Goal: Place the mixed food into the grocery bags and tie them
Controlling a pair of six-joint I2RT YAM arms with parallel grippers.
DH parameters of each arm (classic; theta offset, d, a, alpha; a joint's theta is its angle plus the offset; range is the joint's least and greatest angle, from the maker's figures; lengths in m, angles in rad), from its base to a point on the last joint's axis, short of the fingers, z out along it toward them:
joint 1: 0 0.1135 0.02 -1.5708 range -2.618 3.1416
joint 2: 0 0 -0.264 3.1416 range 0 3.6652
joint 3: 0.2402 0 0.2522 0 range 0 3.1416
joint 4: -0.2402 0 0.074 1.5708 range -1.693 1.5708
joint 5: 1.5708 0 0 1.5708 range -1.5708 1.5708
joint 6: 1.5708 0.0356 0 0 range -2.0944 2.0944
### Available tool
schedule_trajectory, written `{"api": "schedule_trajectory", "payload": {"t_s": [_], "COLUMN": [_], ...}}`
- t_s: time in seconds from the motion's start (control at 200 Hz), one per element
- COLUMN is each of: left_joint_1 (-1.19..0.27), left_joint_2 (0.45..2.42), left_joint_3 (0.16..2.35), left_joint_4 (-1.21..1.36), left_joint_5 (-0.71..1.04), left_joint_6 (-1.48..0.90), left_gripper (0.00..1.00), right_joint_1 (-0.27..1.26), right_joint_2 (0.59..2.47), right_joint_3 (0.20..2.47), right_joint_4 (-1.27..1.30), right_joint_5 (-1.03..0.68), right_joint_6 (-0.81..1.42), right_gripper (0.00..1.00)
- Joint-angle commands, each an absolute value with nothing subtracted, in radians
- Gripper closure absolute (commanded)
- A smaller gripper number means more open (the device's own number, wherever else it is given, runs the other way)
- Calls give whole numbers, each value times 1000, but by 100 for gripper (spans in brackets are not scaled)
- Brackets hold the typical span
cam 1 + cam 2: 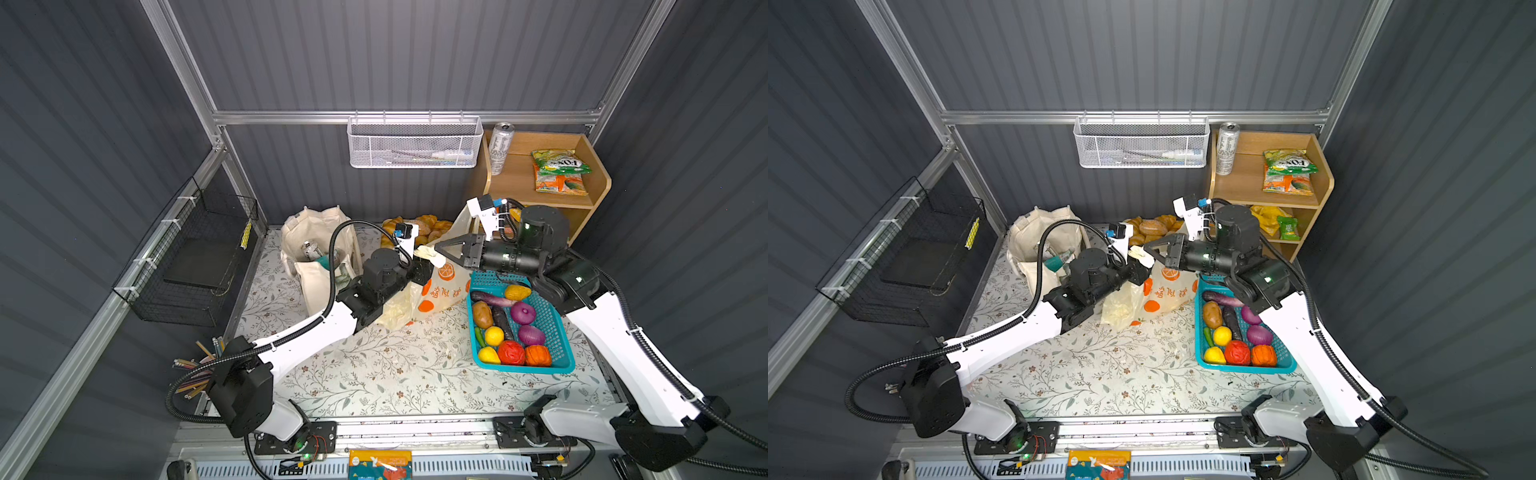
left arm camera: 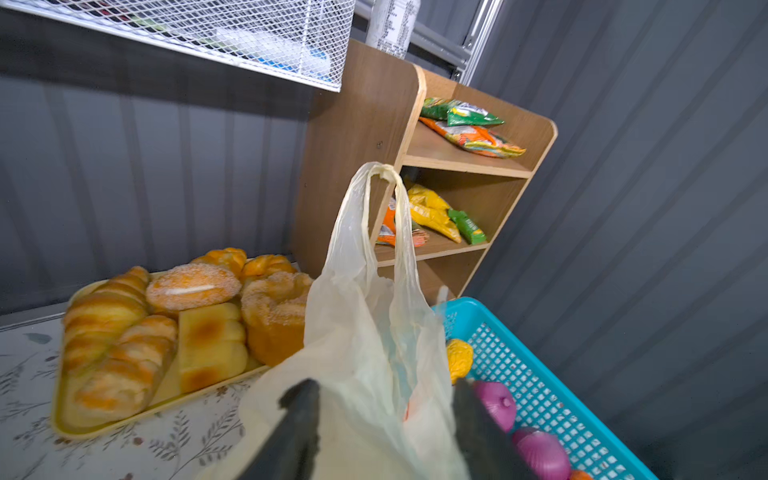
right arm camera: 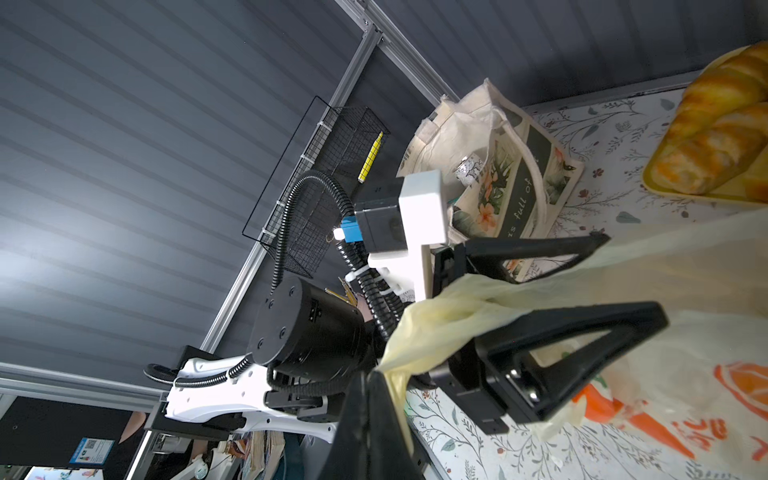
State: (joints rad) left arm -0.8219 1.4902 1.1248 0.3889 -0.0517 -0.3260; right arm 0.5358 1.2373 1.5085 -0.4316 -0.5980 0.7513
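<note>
Right end effector (image 1: 439,248) is clenched on a handle of the plastic bag (image 1: 444,291). The right wrist view shows the pale strip bunched at its fingertip.

Left end effector (image 3: 631,278) straddles the same strip. Its black fingers (image 3: 582,328) sit either side of the bunched plastic with a gap showing between them. Can't tell if it's clamping or just around it.

The bag sits on the counter (image 1: 395,374), between the bread (image 1: 419,228) and the turquoise basket (image 1: 523,368), just beside the basket's corner. In the left wrist view, its other handle loop (image 2: 382,174) stands upright and free. What's inside the bag isn't readable.

The tote (image 1: 316,232) is at the back left of the counter with its mouth open. A can (image 1: 309,249) and a teal packet (image 1: 322,262) are inside it.

The bread is piled on a yellow tray (image 2: 166,395) at the back, none of it bagged.

The toy produce is in the basket, including two lemons (image 1: 493,336).

The shelf (image 1: 598,183) is at the back right. A second can (image 1: 500,147) stands on top and snack packets (image 1: 559,170) lie on its levels.
</note>
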Motion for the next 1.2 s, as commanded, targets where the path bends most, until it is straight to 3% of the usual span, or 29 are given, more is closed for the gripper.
{"api": "schedule_trajectory", "payload": {"t_s": [0.0,0.02,0.07,0.13,0.245,0.395,0.53,0.79,0.916,1.196], "left_joint_1": [-807,-802,-781,-738,-604,-550,-549,-549,-549,-549], "left_joint_2": [1461,1455,1436,1421,1427,1446,1510,1561,1571,1575], "left_joint_3": [1105,1104,1104,1113,1141,1220,1316,1375,1387,1378], "left_joint_4": [461,453,420,355,292,146,58,35,26,9], "left_joint_5": [4,16,60,150,465,673,809,897,908,915], "left_joint_6": [-332,-328,-320,-310,-354,-298,-289,-316,-319,-314], "left_gripper": [93,100,100,100,100,100,100,100,100,100], "right_joint_1": [530,522,501,464,413,455,529,684,722,742], "right_joint_2": [1236,1237,1232,1203,1133,1074,1088,1226,1275,1332], "right_joint_3": [1501,1503,1509,1509,1473,1398,1366,1459,1482,1546], "right_joint_4": [-351,-344,-318,-300,-260,-196,-190,-343,-315,-281], "right_joint_5": [-584,-584,-585,-547,-479,-529,-537,-368,-278,-272], "right_joint_6": [775,775,763,726,554,232,34,-223,-263,-277], "right_gripper": [100,95,73,60,46,32,27,23,22,22]}}
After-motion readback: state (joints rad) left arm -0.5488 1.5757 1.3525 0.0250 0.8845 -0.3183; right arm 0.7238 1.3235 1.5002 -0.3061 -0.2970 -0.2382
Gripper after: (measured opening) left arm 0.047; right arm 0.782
